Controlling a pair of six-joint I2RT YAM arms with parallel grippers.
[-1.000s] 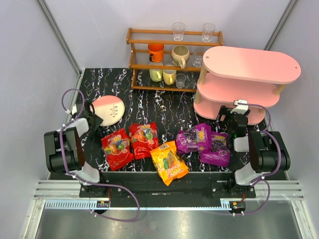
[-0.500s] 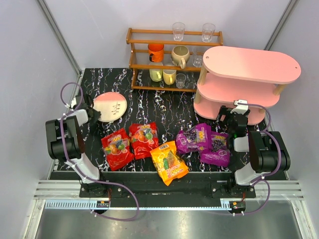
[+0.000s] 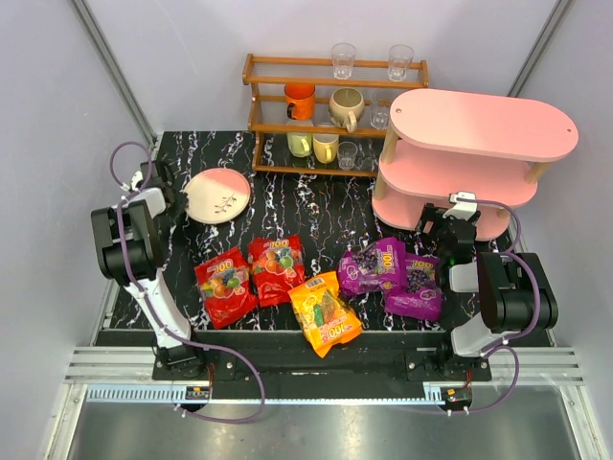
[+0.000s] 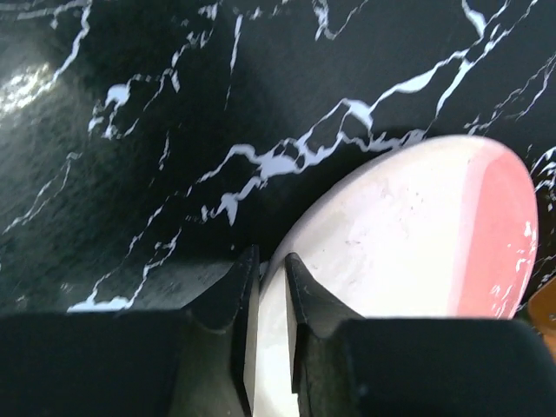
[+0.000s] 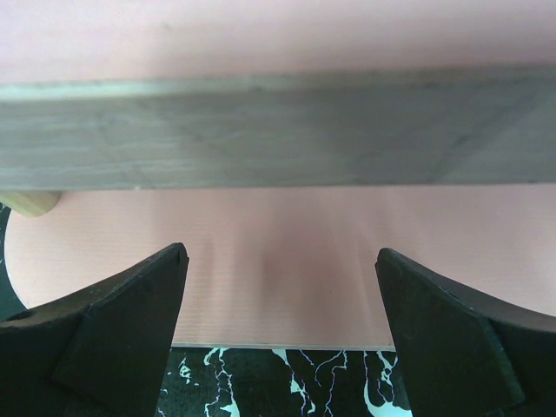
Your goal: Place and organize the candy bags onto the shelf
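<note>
Left wrist: left end effector (image 4: 268, 287) clenched on plate (image 4: 417, 234) rim, seemingly clearing room; top external: candy bags (image 3: 276, 268) lie lower-centre on bench (image 3: 326, 206), shelf (image 3: 484, 125) upper right, right end effector (image 5: 280, 254) released; next needs a bag grasped.

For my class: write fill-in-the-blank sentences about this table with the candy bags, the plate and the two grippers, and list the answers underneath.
1. The left gripper is closed on the rim of the plate, while the right gripper is ___.
2. ___ candy bags lie on the table.
3. Seen from above, the orange bag lies ___ the red bags and the purple bags.

Answers: open; Five; between
</note>
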